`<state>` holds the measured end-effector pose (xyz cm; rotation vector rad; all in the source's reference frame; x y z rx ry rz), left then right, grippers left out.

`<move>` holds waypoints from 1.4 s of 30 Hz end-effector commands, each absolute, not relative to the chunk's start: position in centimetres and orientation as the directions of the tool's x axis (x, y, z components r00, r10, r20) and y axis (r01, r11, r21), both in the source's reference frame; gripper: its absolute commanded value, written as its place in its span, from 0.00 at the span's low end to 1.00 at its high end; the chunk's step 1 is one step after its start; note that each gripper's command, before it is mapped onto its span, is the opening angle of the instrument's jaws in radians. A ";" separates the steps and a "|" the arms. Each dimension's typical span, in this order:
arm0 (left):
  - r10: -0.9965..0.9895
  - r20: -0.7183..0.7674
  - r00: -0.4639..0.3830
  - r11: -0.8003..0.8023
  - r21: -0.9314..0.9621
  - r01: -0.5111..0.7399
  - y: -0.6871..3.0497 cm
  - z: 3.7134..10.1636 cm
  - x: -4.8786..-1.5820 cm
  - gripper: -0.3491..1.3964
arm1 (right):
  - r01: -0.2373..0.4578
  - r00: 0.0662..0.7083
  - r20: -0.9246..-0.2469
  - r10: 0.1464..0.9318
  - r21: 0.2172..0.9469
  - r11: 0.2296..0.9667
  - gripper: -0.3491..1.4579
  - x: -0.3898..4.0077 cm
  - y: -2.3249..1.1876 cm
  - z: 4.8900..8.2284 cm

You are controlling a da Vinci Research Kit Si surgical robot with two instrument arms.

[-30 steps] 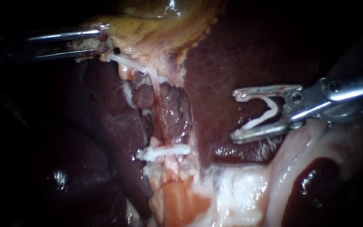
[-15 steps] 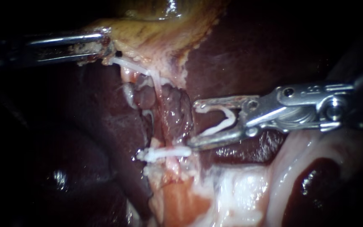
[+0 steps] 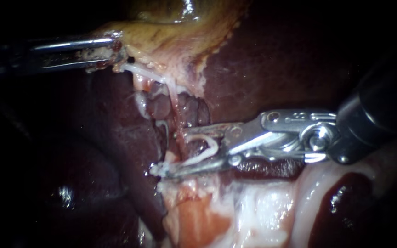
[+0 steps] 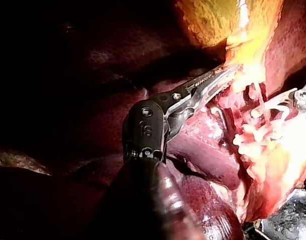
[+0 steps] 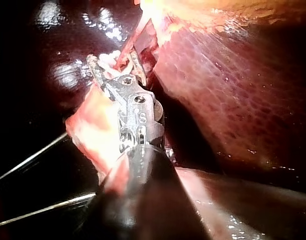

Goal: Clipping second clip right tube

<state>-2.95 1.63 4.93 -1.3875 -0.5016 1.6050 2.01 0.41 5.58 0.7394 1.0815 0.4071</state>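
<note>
- Right instrument's end effector [image 3: 176, 154]: jaws wide apart, carrying the second clip [image 3: 212, 147], which is white and still open, with one leg seated against each jaw. Nothing squeezed yet.
- Pose: shaft enters from the right, nearly level, wrist angled slightly down. Jaw tips sit on either side of the tube [image 3: 172, 105].
- Tube runs pale and thin from the gallbladder's lower edge down through the open jaws. Whether it sits fully inside the clip's legs, I cannot tell.
- First clip [image 3: 158, 169] sits crosswise on the tube at the lower jaw's tip, either touching it or just beside it; unclear which.
- Handling, my read: tube is soft, wet and slippery, and would tear if dragged. Take it square across, just above the first clip, with both legs past its far side before closing. The clip itself is light and would shift in the jaws if bumped.
- Left instrument's end effector [image 3: 113, 50]: closed on the gallbladder [image 3: 175, 36] edge, holding the tube taut.
- Liver [image 3: 276, 59] lies dark behind.
</note>
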 end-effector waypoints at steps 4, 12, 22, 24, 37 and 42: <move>0.834 -0.548 0.066 -0.488 -0.788 -0.376 1.63 4.93 -2.95 0.00 | 0.070 0.416 -0.635 0.651 0.737 0.673 0.47 2.07 0.40 5.57; 0.834 -0.548 0.066 -0.488 -0.788 -0.376 1.63 4.93 -2.96 0.00 | 0.114 0.354 -0.613 0.706 0.778 0.618 0.47 2.10 0.37 5.45; 0.834 -0.548 0.065 -0.488 -0.788 -0.376 1.63 4.94 -2.95 0.00 | 0.183 0.338 -0.618 0.710 0.783 0.594 0.47 2.16 0.26 5.23; 0.834 -0.548 0.065 -0.489 -0.788 -0.376 1.63 4.94 -2.95 0.00 | 0.193 0.341 -0.620 0.706 0.781 0.594 0.46 2.16 0.26 5.22; 0.834 -0.548 0.065 -0.489 -0.787 -0.376 1.63 4.94 -2.96 0.00 | 0.176 0.335 -0.622 0.707 0.779 0.602 0.34 2.07 0.29 5.23; 0.834 -0.548 0.065 -0.489 -0.787 -0.376 1.63 4.94 -2.96 0.00 | 0.169 0.340 -0.604 0.721 0.793 0.585 0.23 2.04 0.29 5.23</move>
